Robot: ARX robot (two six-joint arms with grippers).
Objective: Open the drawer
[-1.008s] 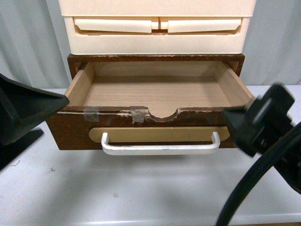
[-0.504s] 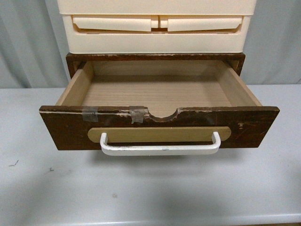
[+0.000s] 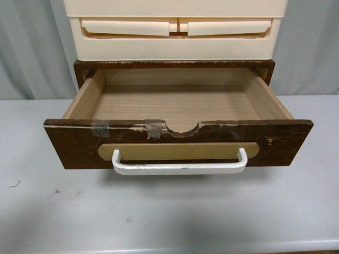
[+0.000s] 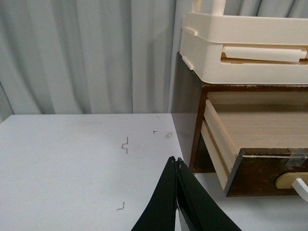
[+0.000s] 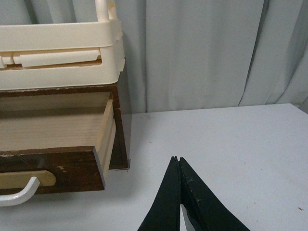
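The dark-brown wooden drawer (image 3: 275,144) stands pulled well out of its cabinet, its pale wood inside bare. Its white bar handle (image 3: 179,168) hangs on a tan oval plate, and grey tape patches sit by the notched, chipped top edge. Neither arm shows in the front view. In the left wrist view my left gripper (image 4: 175,160) is shut and empty over the white table, beside the drawer (image 4: 262,173). In the right wrist view my right gripper (image 5: 176,160) is shut and empty over the table, apart from the drawer's front corner (image 5: 72,168).
Cream plastic drawers (image 3: 177,32) are stacked on top of the brown cabinet (image 3: 175,64). A grey curtain hangs behind. The white table (image 3: 169,217) stretches in front of the drawer and to both sides, with small dark marks (image 4: 125,144) on its left part.
Two seconds ago both black arms stood at the left and right edges of the front view; they have drawn back out of it. The drawer stays open, unmoved.
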